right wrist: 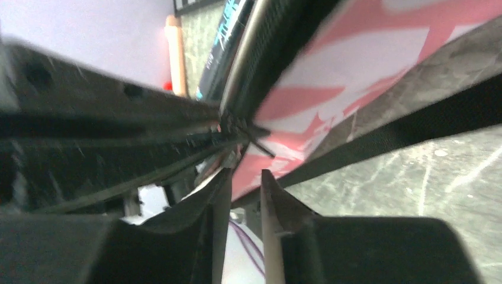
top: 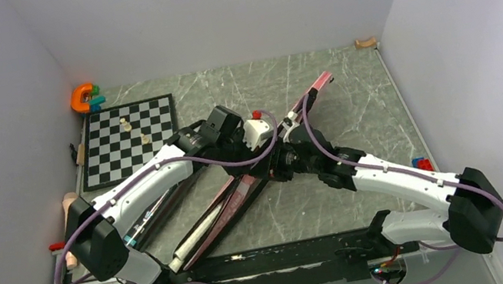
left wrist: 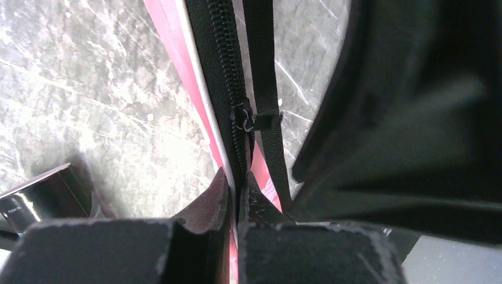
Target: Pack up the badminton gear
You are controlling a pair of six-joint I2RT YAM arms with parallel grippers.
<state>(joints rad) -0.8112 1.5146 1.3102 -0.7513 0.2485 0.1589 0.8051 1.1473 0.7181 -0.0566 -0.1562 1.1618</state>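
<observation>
The large pink bag (top: 227, 201) lies diagonally across the table, its narrow end at the back right. A white racket handle (top: 193, 240) shows in its open near end. My left gripper (top: 270, 145) is shut on the bag's black zipper edge (left wrist: 228, 71), just below the zipper slider (left wrist: 244, 118); its fingertips (left wrist: 238, 183) pinch that edge. My right gripper (top: 285, 161) meets it at the bag's middle. Its fingers (right wrist: 244, 173) stand a little apart in front of the pink fabric (right wrist: 331, 71), close to the zipper pull (right wrist: 235, 127). The long black tube (right wrist: 222, 41) lies beside the bag. No shuttlecocks show.
A black-and-white chessboard (top: 127, 139) with two pieces lies at the back left, and an orange U-shaped toy (top: 82, 98) sits in the corner behind it. A small wooden piece (top: 365, 43) sits at the back right. Small red and blue bits (top: 421, 163) lie by the right wall.
</observation>
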